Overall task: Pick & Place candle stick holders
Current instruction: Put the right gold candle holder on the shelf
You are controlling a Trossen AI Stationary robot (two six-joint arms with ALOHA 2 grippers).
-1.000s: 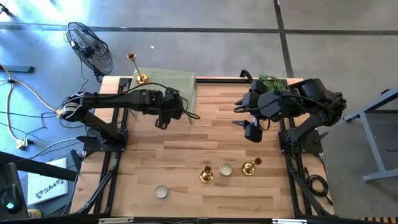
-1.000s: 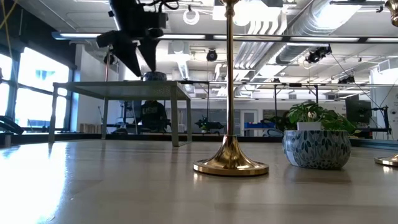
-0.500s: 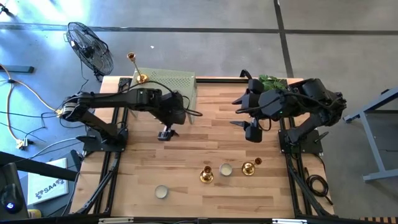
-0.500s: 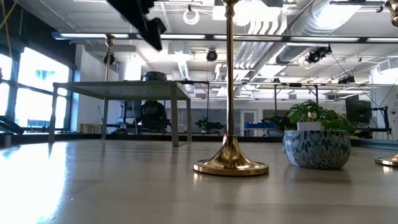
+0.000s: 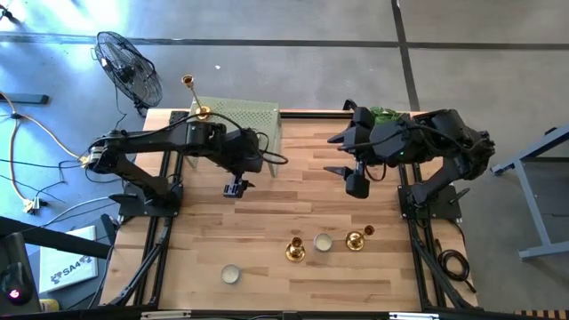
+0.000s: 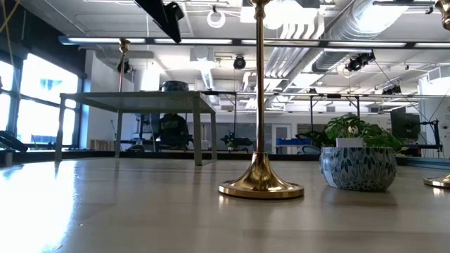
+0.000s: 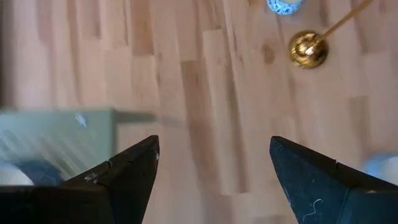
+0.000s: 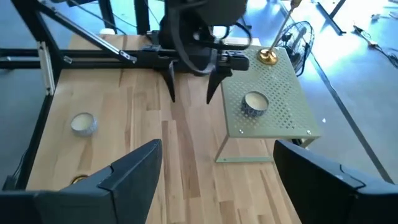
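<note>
**Fingers of both grippers spread and empty above the tabletop**

Fingers of the left gripper [image 5: 236, 188] stand apart with nothing between them, hanging over bare wood just beside the green perforated stand [image 5: 244, 116]. Fingers of the right gripper [image 5: 355, 185] are likewise spread and empty, above the right half of the tabletop [image 5: 267, 240].

Candlesticks: one tall holder [image 5: 197, 105] stands on the stand's far left corner, well apart from both grippers. Two more, a left holder [image 5: 295, 250] and a right holder [image 5: 356, 239], stand near the front edge, on either side of a small round dish [image 5: 323, 242]; the right gripper is nearer to them but well above and behind. In the left wrist view one brass base [image 7: 308, 49] with a slanting stem lies well beyond the fingers [image 7: 127, 180].

Hidden or unclear: in the low view the nearest holder [image 6: 261, 184] is cut off at the top, another base [image 6: 437, 180] shows only at the picture's edge, and only a dark gripper tip [image 6: 163, 14] enters from above. Which arm it belongs to cannot be told from that view alone.

Surroundings: a patterned cup [image 8: 254, 104] sits on the stand; a second round tin [image 5: 231, 274] lies near the front left; a potted plant [image 5: 388, 116] stands at the far right; a fan [image 5: 130, 67] is on the floor beyond the tabletop.
</note>
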